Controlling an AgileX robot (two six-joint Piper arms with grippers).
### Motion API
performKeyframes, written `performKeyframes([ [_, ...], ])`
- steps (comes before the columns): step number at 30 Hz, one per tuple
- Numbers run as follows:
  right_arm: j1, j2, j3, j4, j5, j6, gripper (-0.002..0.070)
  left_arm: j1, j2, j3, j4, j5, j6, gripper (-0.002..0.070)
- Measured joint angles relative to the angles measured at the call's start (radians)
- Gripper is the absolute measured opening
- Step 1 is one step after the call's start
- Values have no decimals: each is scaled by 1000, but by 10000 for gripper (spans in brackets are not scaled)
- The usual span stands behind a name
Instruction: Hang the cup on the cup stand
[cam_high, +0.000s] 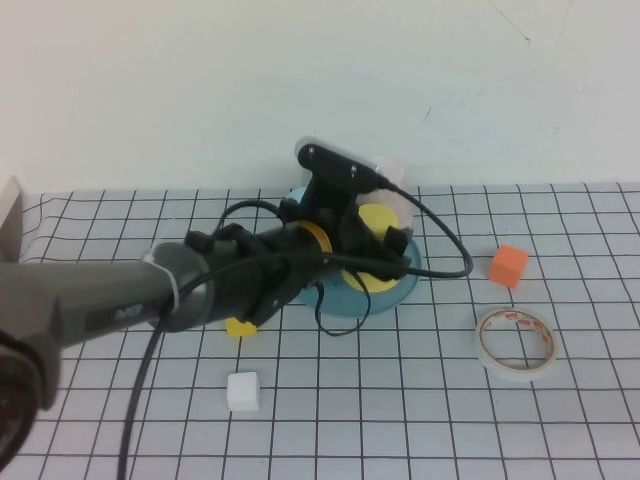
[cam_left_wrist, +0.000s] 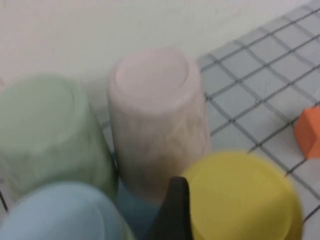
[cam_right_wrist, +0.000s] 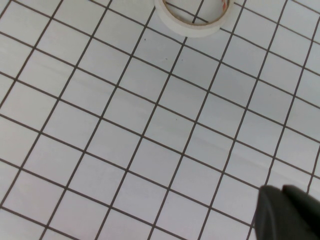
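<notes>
Cup (cam_left_wrist: 245, 197): yellow tumbler, inverted, base uppermost, seated on the cup stand (cam_high: 340, 298) at the far middle of the table (cam_high: 400, 420).

Left gripper (cam_high: 372, 243): reached out over the stand, directly at the yellow cup; one dark finger (cam_left_wrist: 172, 212) showed beside the cup's wall, apparently clear of it. Jaws stood spread, nothing in them.

Neighbours on the stand: pink cup (cam_left_wrist: 157, 117), pale green cup (cam_left_wrist: 47, 130), light blue cup (cam_left_wrist: 60, 212), all inverted, close around the yellow one.

Right gripper (cam_right_wrist: 290, 212): parked above bare grid, shut, empty, near a roll of tape (cam_right_wrist: 192, 17).

Step judged: release, hanging apparently accomplished. Next move would call for a straight withdrawal up and back, without brushing the crowded cups.

Loose items: orange block (cam_high: 508, 265), white block (cam_high: 243, 391), small yellow piece (cam_high: 238, 326).
</notes>
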Motion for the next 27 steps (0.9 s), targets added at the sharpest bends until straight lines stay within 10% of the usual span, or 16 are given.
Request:
performKeyframes([
  [4, 0, 0, 0, 0, 0, 0, -1, 0, -68, 0, 25, 0, -7, 554],
  [13, 0, 0, 0, 0, 0, 0, -1, 0, -281, 0, 79, 131, 36, 67],
  [27, 0, 0, 0, 0, 0, 0, -1, 0, -695, 0, 228, 503, 99, 0],
])
